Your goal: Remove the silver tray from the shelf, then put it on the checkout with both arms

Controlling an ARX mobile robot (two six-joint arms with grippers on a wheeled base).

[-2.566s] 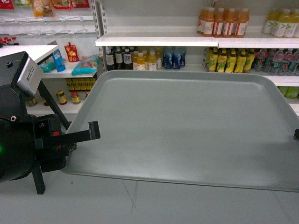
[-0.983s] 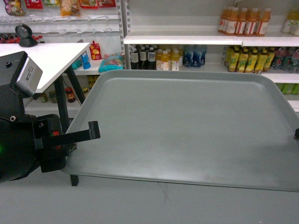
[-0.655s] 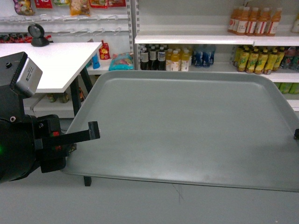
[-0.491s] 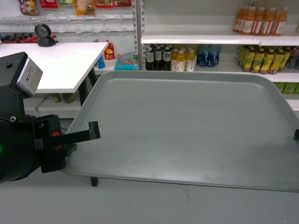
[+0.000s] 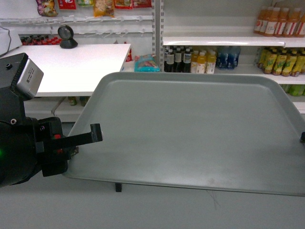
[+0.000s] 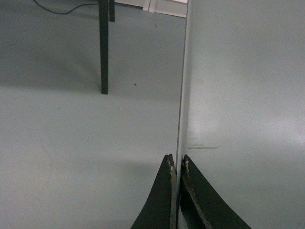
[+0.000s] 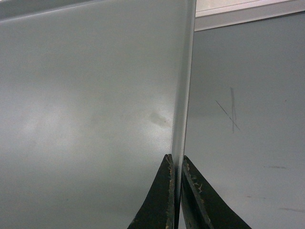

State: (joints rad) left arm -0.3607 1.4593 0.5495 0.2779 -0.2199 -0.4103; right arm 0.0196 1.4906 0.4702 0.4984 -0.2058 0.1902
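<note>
The silver tray hangs level in the air, filling the middle of the head view. My left gripper is shut on its left rim; the left wrist view shows both fingers pinching the thin edge of the tray. My right gripper barely shows at the tray's right rim. In the right wrist view it is shut on the rim of the tray. The white checkout stands at the back left, beyond the tray. The shelf runs along the back.
Drink bottles line the back shelves, and snack packs hang top left. A small black device sits on the checkout's far side. A black table leg stands on the grey floor left of the tray.
The background has slid to the right: the checkout has come further into view from the left and the shelves moved right. Tray and both grippers keep their places in the head view.
</note>
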